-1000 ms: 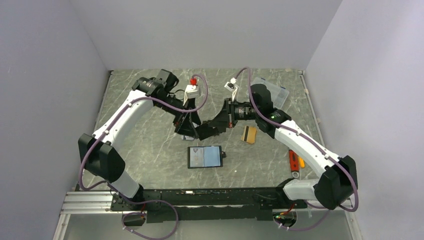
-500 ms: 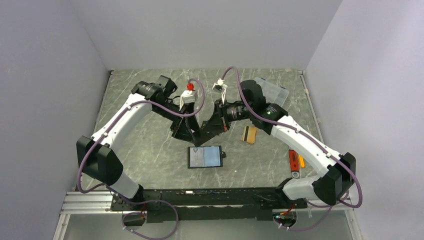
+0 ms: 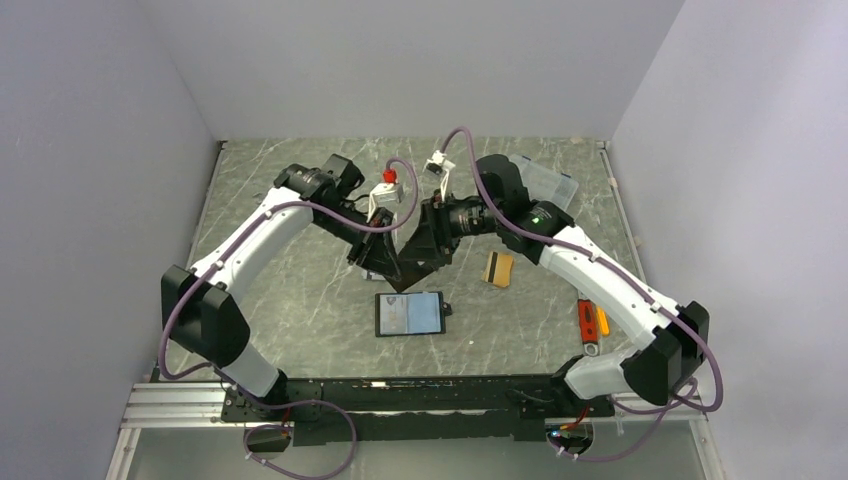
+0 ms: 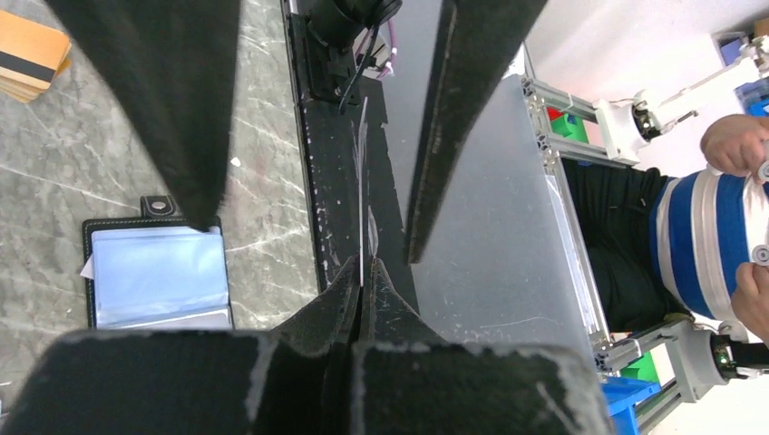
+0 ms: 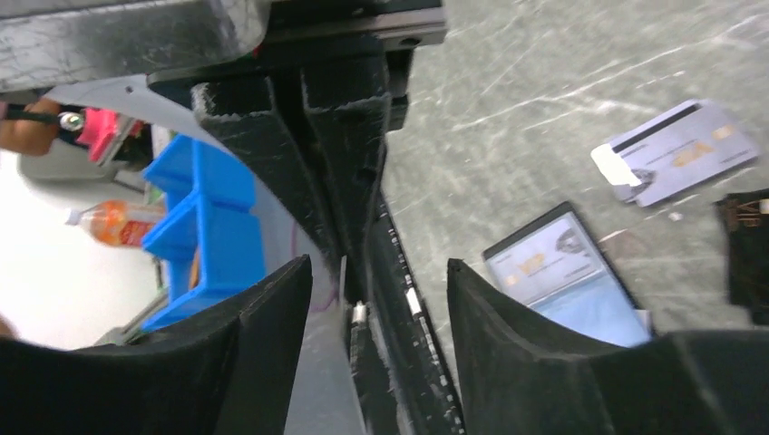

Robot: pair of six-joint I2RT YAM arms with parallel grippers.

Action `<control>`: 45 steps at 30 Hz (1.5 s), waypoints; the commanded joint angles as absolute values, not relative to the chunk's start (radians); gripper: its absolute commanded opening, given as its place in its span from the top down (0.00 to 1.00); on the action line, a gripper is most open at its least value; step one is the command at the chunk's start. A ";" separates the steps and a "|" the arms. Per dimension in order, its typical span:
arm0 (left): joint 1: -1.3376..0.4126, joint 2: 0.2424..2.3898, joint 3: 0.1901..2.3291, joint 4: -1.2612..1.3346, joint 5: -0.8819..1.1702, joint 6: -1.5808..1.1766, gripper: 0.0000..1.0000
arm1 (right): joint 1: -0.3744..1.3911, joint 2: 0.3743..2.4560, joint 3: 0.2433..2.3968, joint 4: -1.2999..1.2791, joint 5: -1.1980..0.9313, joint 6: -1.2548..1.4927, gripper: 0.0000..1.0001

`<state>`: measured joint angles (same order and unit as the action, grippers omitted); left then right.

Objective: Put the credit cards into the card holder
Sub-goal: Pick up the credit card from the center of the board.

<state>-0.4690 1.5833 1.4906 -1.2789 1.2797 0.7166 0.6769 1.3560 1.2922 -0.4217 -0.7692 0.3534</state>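
Observation:
The card holder (image 3: 410,313) lies open on the table, pale blue inside, its snap tab (image 4: 163,206) showing in the left wrist view. Above it my two grippers meet tip to tip. My left gripper (image 4: 363,268) is shut on a thin credit card (image 4: 362,199), seen edge-on and pale. My right gripper (image 5: 379,265) is open, its fingers (image 4: 458,118) standing apart on either side of that card. A stack of orange-tan credit cards (image 3: 498,268) with a black stripe lies right of the grippers. A grey striped card (image 5: 676,149) lies on the table beyond the holder.
A clear plastic box (image 3: 547,181) sits at the back right. Red and orange tools (image 3: 590,326) lie near the right arm's base. A flat black piece (image 5: 748,258) rests beside the holder. Grey walls close in the table on three sides.
My left gripper has shut on the card while my right gripper has opened and let go of it. My right wrist has shifted slightly left.

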 commanded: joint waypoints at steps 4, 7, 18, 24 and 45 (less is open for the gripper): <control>-0.472 1.508 1.544 -1.086 1.322 0.504 1.00 | 0.579 1.213 1.216 -0.256 -0.661 0.453 0.03; -0.469 1.471 1.532 -0.963 1.298 0.375 1.00 | 0.516 1.153 1.139 -0.174 -0.638 0.541 0.00; -0.418 1.360 1.442 -0.563 1.297 0.025 1.00 | 0.485 1.026 0.975 0.047 -0.686 0.639 0.01; -0.407 1.331 1.339 -0.343 1.308 -0.196 1.00 | 0.501 0.980 0.833 0.407 -0.750 0.788 0.09; -0.401 1.320 1.219 -0.008 1.321 -0.508 1.00 | 0.620 1.181 0.888 0.651 -0.628 0.896 1.00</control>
